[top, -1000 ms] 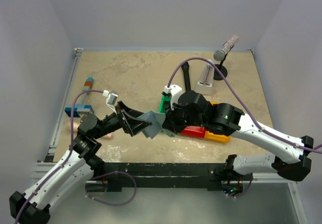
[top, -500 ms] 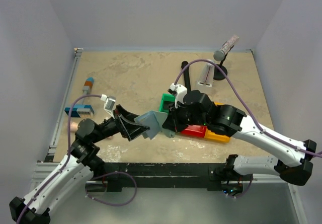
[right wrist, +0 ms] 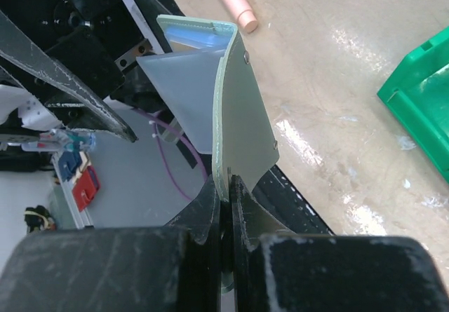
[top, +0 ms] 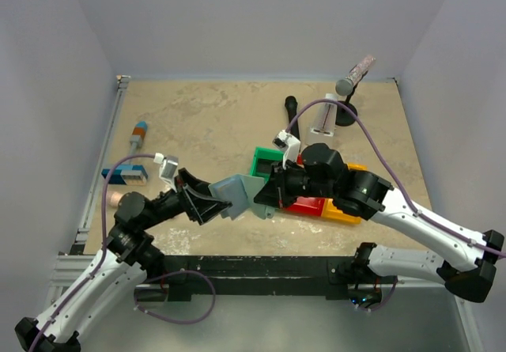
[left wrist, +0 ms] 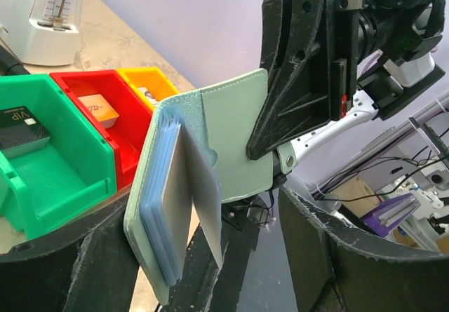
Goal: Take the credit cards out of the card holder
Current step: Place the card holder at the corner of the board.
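One slim pinch: right gripper [right wrist: 223, 186] clamps the card holder [left wrist: 231, 137] at its edge; left gripper [left wrist: 210, 242], spread, could tug it loose.

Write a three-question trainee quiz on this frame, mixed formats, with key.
1. True or false: the right jaws are shut on an edge of the card holder.
2. Which bin holds the dark card? A green bin; B red; C yellow.
3. Fill in: the pale grey sleeve page fans out from the card holder between the open ____ jaws.
Key: 1 true; 2 A; 3 left.
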### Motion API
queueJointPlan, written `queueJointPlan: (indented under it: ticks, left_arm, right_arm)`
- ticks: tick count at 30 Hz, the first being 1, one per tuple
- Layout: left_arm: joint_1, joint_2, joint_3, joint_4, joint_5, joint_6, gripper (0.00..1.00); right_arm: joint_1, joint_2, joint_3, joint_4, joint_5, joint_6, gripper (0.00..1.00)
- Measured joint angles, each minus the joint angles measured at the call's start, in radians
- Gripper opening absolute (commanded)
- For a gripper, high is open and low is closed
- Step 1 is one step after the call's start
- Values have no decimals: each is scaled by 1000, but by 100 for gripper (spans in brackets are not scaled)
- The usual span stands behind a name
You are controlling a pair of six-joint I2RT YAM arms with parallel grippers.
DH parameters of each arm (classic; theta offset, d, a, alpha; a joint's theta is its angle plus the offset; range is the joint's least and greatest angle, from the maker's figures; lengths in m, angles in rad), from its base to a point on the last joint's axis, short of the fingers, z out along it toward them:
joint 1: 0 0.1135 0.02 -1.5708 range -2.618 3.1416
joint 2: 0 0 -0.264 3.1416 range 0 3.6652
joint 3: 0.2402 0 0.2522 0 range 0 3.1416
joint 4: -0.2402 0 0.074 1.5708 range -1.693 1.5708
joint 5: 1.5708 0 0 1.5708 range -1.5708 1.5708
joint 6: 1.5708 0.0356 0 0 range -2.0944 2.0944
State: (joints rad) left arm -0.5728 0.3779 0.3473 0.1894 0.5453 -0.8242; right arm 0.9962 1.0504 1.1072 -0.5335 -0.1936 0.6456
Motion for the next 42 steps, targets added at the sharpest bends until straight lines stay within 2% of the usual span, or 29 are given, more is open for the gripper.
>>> queueJointPlan:
  ticks: [9, 17, 25, 31, 38, 39, 42]
  left_arm:
    - [0, -53, -1, -29, -1, 10, 77]
    - [0, -84, -1, -47, -1, 21, 67]
    - [0, -105, -1, -53, -12, 32, 51]
    - [0, -106, -1, -57, -24, 37, 35]
    - [0, -100, -1, -72, -29, 51, 37]
    - [0, -98, -1, -76, -30, 53, 34]
    - [0, -89, -1, -82, -33, 61, 12]
  right_arm:
    - [-50, -43, -78, 109, -89, 52, 0]
    - [-90, -74, -150, 204, -147, 96, 0]
    - [-108, -83, -179, 247, -177, 119, 0]
    - [-111, -85, -180, 266, -195, 122, 0]
    - [-112, -85, -182, 270, -201, 122, 0]
    - [-112, -85, -182, 270, -203, 122, 0]
    - [-112, -85, -182, 270, -203, 121, 0]
